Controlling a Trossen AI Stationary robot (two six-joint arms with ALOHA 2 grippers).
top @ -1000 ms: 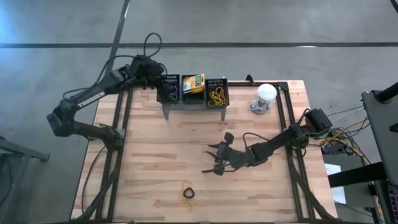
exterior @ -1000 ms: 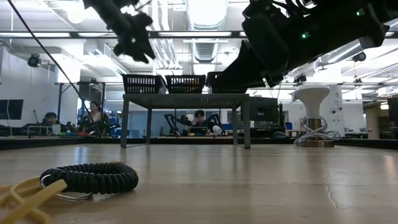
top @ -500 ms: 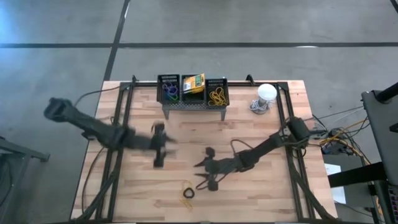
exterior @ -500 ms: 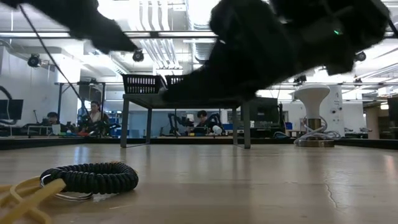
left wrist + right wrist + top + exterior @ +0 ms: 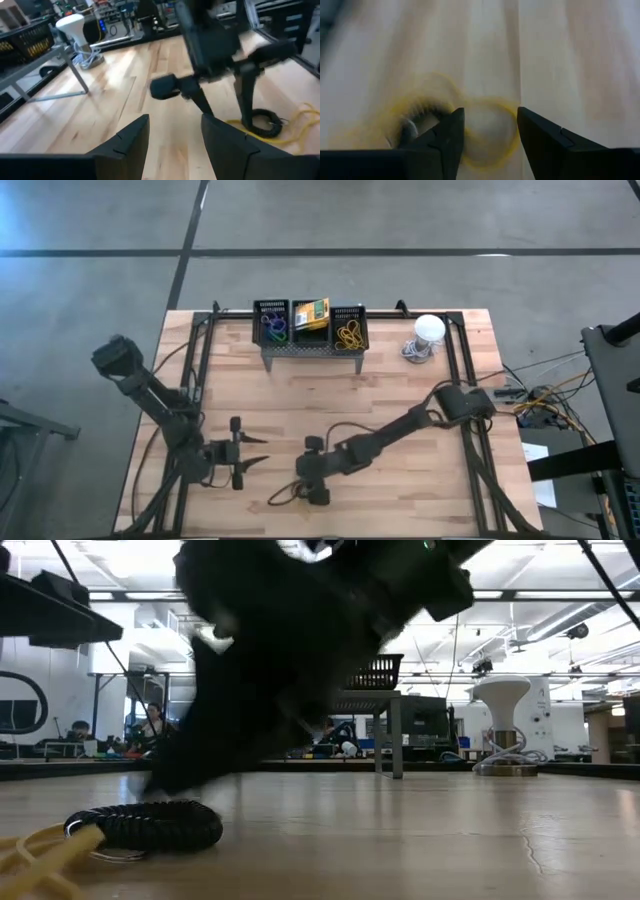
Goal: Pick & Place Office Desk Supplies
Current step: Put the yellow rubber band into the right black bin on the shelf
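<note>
A black coiled loop (image 5: 150,825) and a thin yellow band (image 5: 40,860) lie together on the table near its near edge. My right gripper (image 5: 306,484) hangs open right over them; in its wrist view (image 5: 488,112) the fingers stand either side of the yellow band (image 5: 490,142), with the loop (image 5: 415,125) beside one finger. My left gripper (image 5: 266,452) is open, low over the table to their left and pointing at them. Three black mesh baskets (image 5: 310,325) stand on a grey stand at the far edge, holding coloured loops (image 5: 272,326), crayon boxes (image 5: 311,312) and yellow bands (image 5: 348,333). My right gripper comes at the loop and band from above, pointing down. In the left wrist view one finger (image 5: 245,100) reaches down to the black loop's rim (image 5: 250,127). Whether it touches the loop or the band, I cannot tell. Both lie flat on the table.
A white dome-shaped object (image 5: 428,330) with a coiled cable stands at the far right. The grey stand (image 5: 310,352) on thin legs spans the far middle. Bare wood lies between the stand and the two grippers. Dark frame rails (image 5: 455,380) run along both table sides. People sit in the room beyond.
My left arm has swung from the baskets at the far edge down to the near left part of the table and lowered, fingers open. My right gripper has moved toward the near left, down over the black loop and yellow band. Loop and band have stayed put.
</note>
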